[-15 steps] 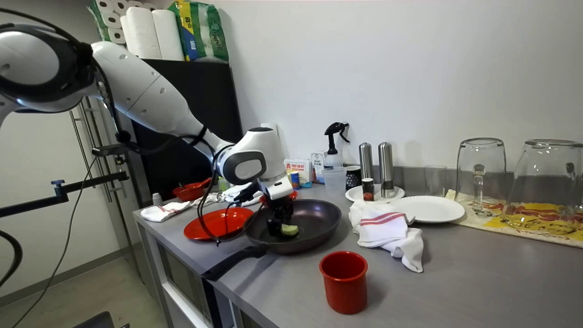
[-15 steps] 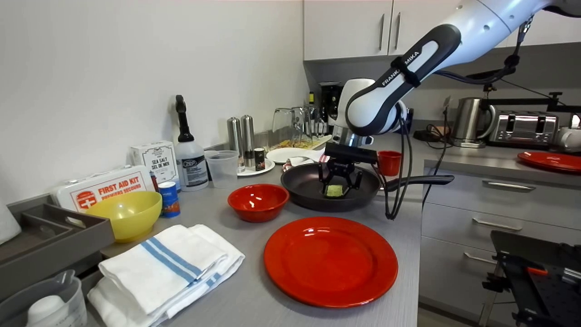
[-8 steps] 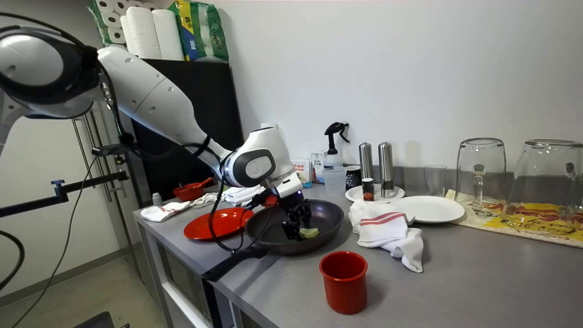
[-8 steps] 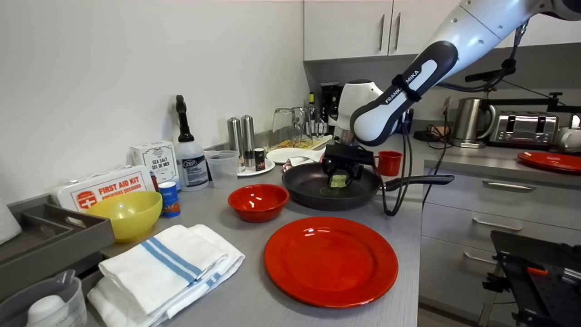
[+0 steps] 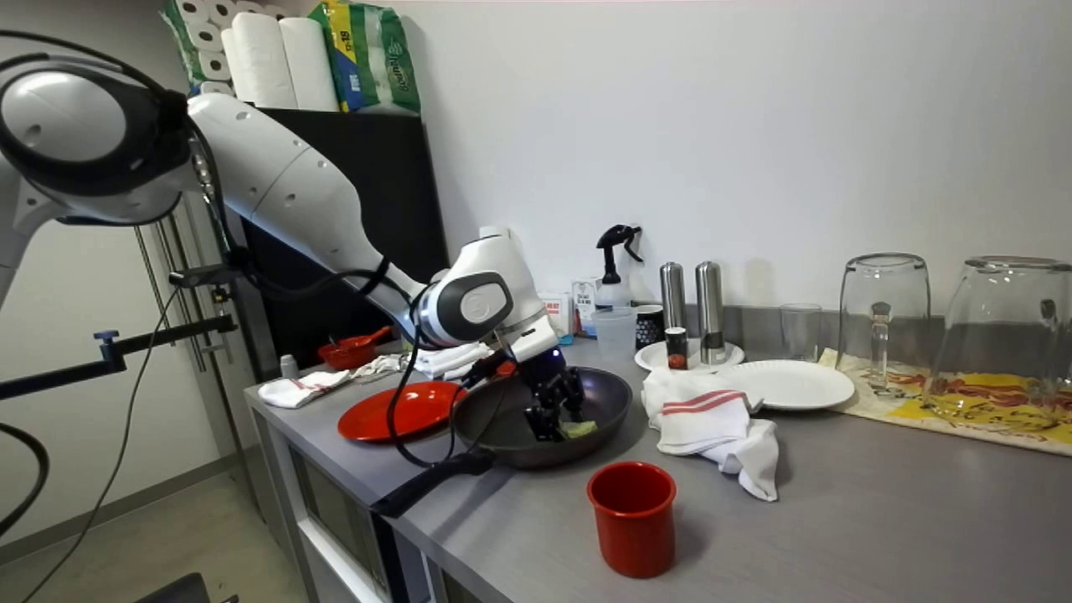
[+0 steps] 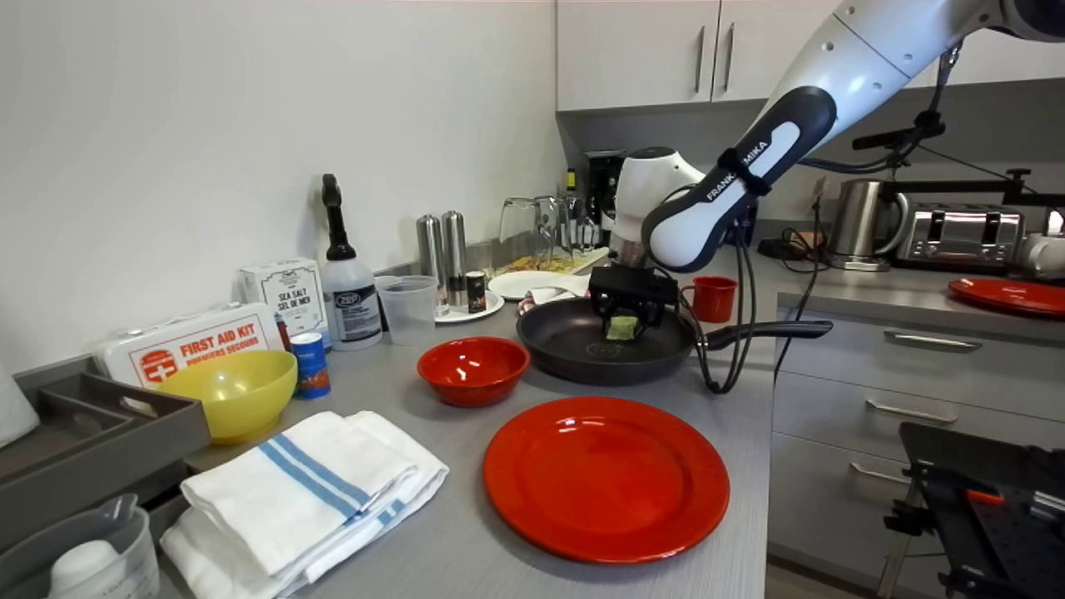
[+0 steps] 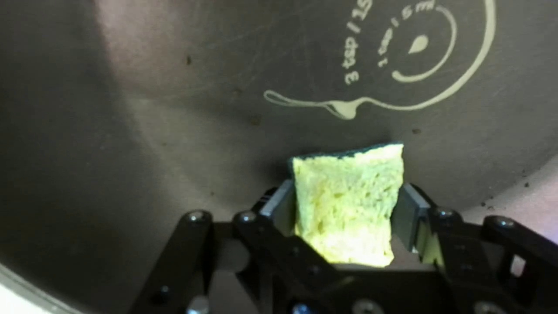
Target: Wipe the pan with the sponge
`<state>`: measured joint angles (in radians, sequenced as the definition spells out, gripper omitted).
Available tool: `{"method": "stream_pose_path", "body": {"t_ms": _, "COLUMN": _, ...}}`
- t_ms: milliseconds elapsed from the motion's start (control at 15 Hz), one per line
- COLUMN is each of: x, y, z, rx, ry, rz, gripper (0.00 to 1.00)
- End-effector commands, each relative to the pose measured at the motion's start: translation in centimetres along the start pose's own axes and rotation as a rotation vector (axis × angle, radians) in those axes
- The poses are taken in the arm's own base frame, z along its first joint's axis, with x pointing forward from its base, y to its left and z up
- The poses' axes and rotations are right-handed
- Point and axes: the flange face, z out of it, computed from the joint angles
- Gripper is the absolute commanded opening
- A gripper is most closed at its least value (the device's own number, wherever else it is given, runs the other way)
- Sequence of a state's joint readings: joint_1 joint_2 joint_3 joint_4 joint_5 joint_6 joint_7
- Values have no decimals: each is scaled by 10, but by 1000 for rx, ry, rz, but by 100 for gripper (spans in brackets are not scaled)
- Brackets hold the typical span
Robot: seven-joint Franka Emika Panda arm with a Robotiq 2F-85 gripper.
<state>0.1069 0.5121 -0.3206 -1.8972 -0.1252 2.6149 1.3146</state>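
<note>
On the grey desk (image 5: pixel 854 519), your arm (image 5: pixel 293 197) reaches as low as it did a second ago, down into the black frying pan (image 6: pixel 566 339), which sits almost where it was between the red plate (image 6: pixel 606 478) and the striped white cloth (image 5: pixel 712 419). Your pincer (image 7: pixel 347 207), nearly upright then, now tilts, gripping the yellow-green sponge (image 7: pixel 348 205) from two sides. The sponge, inside the pan, has shifted away from the plate and toward the cloth; you cannot tell whether it touches the pan's bottom. In an exterior view, the small printed mark (image 6: pixel 603 350) on that bottom, mostly hidden a second ago, now shows.
</note>
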Motion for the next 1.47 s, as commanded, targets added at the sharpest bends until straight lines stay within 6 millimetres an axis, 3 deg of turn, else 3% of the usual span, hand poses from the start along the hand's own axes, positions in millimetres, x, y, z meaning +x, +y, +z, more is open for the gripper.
{"method": "stream_pose_path", "body": {"t_ms": 0, "x": -17, "y": -10, "z": 3, "rx": 0, "ry": -164, "rz": -5, "gripper": 28}}
{"method": "stream_pose_path", "body": {"t_ms": 400, "x": -19, "y": -19, "z": 3, "rx": -4, "ry": -318, "rz": 17, "gripper": 28}}
{"method": "stream_pose_path", "body": {"t_ms": 1000, "x": -18, "y": -14, "z": 9, "rx": -13, "ry": -742, "rz": 11, "gripper": 28}}
{"method": "stream_pose_path", "body": {"t_ms": 1200, "x": -16, "y": -12, "z": 14, "rx": -45, "ry": -755, "rz": 30, "gripper": 28}}
{"method": "stream_pose_path", "body": {"t_ms": 1400, "x": -9, "y": -12, "z": 16, "rx": -68, "ry": -636, "rz": 49, "gripper": 28}}
